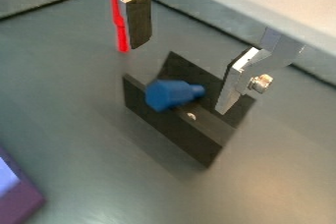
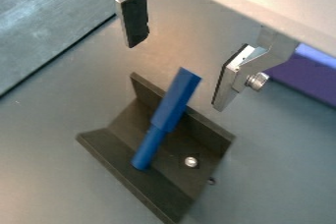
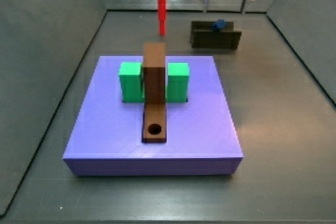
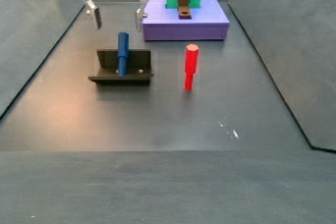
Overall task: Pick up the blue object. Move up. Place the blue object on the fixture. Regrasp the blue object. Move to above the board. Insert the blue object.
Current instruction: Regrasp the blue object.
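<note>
The blue object (image 4: 124, 53) is seen lying in the slot of the fixture (image 4: 121, 75), leaned against its back wall, with the gripper (image 4: 114, 14) held above it, fingers parted and apart from it. An upright stick (image 4: 191, 67) is set near the fixture on the floor. The board (image 3: 155, 95) is laid along a slab (image 3: 197, 140), flanked by two blocks (image 3: 130, 81).

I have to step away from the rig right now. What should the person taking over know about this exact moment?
Claw: open, empty, above the fixture, fingers either side of the blue object's upper end without touching it.
Blue object: resting tilted in the fixture's slot, also visible in a side view.
Board: on the purple slab between green blocks, hole empty.
Red stick: upright on the floor.
Done: pick up, lift, place on fixture.
Left: regrasp, move above board, insert.
</note>
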Controlling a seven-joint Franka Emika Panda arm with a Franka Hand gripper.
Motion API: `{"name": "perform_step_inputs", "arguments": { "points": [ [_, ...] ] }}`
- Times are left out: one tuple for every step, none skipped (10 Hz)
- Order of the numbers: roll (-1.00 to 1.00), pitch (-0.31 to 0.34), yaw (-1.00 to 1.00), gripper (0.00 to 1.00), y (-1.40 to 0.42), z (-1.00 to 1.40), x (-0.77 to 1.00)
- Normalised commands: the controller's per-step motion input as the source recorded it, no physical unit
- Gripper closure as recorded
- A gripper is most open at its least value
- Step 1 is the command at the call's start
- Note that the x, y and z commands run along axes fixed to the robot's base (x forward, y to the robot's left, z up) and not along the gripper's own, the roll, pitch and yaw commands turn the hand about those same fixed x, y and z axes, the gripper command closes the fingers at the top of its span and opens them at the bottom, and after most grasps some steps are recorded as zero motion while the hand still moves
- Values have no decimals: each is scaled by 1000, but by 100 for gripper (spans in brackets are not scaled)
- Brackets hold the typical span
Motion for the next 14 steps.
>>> {"name": "perform_step_inputs", "arguments": {
  "points": [
    [1000, 0, 0, 0, -246, -206, 334],
    [1000, 0, 11, 0, -214, -183, 237],
    [1000, 0, 9, 0, -197, -166, 140],
    [1000, 0, 6, 0, -149, -143, 0],
    [1000, 0, 11, 0, -106, -180, 0],
    [1000, 0, 26, 0, -34, -214, 0],
    [1000, 0, 29, 0, 0, -220, 0],
    [1000, 0, 31, 0, 0, -223, -6],
    [1000, 14, 34, 0, 0, -191, -120],
    [1000, 63, 120, 0, 0, -131, -306],
    [1000, 91, 169, 0, 0, -117, -351],
    [1000, 74, 174, 0, -37, -157, -246],
    [934, 0, 231, 0, -146, -117, 57],
    [789, 0, 294, 0, -177, -66, 506]
  ]
}}
